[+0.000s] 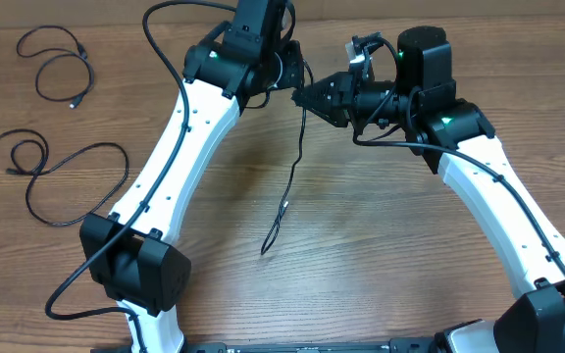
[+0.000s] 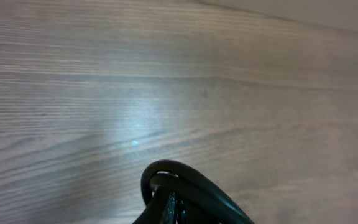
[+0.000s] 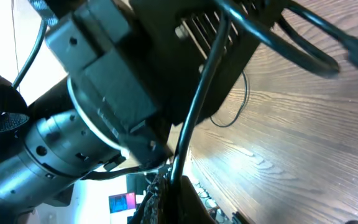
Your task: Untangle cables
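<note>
Wood-grain table (image 1: 381,255) surface fills all three views, and we note that both white arms reach toward the middle of its far edge, where their tool ends meet. We find the left gripper (image 1: 294,86) and the right gripper (image 1: 307,98) tip to tip there, raised above the table. Both grippers are closed. From their meeting point one hanging cable (image 1: 293,176) drops toward the table's centre, and its free lower end lies on the wood. In the right wrist view this hanging cable (image 3: 197,106) runs down into the right gripper (image 3: 163,196), whose jaws are clamped on it; the dark housing of the left arm (image 3: 104,81) fills the space just behind. In the left wrist view a short black loop of the hanging cable (image 2: 166,167) rises from the left gripper (image 2: 169,210) at the bottom edge, so we read that gripper as pinched on the same cord. Two more cables lie flat and apart from each other on the table's left side: a far-left cable (image 1: 63,56) in loose loops at the far left corner, and a left-edge cable (image 1: 67,157) coiled near the middle of the left edge. We see neither one touching an arm or the hanging cable.
</note>
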`<state>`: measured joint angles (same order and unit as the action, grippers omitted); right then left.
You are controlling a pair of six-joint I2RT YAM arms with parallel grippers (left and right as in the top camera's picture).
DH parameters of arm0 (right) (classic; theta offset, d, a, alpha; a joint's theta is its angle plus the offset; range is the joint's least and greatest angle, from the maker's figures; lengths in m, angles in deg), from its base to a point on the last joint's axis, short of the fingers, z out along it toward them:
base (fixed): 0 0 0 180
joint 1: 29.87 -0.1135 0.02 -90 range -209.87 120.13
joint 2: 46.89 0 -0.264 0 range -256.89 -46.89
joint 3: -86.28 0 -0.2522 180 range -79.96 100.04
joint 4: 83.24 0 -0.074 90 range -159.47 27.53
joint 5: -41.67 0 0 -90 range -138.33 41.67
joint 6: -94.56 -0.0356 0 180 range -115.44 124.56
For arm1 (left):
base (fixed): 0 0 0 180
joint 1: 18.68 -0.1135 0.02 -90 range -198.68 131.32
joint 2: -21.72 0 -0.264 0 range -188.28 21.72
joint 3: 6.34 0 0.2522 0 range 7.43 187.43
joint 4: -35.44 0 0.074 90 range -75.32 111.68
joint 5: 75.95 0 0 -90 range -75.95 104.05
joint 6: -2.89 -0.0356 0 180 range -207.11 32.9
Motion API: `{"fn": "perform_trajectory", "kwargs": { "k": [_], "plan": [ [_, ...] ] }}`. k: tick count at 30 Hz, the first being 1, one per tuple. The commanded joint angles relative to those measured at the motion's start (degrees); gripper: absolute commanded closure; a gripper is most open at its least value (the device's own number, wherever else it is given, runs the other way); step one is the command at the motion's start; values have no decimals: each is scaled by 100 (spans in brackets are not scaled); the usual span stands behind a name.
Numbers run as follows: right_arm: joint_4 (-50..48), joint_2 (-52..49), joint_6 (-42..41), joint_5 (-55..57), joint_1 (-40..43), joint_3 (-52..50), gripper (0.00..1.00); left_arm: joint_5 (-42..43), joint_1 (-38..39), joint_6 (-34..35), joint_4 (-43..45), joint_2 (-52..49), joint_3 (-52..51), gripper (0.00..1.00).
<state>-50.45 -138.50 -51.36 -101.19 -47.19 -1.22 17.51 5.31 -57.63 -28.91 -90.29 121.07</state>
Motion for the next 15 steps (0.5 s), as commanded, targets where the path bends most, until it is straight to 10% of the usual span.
{"fn": "perform_trajectory", "kwargs": {
  "k": [1,15],
  "plan": [
    [-96,70,-24,-511,-28,72,96,-973,-17,354,37,-22,-133,96],
    [-15,70,240,-688,109,72,96,-1681,-328,844,103,-22,-133,96]
  ]
}}
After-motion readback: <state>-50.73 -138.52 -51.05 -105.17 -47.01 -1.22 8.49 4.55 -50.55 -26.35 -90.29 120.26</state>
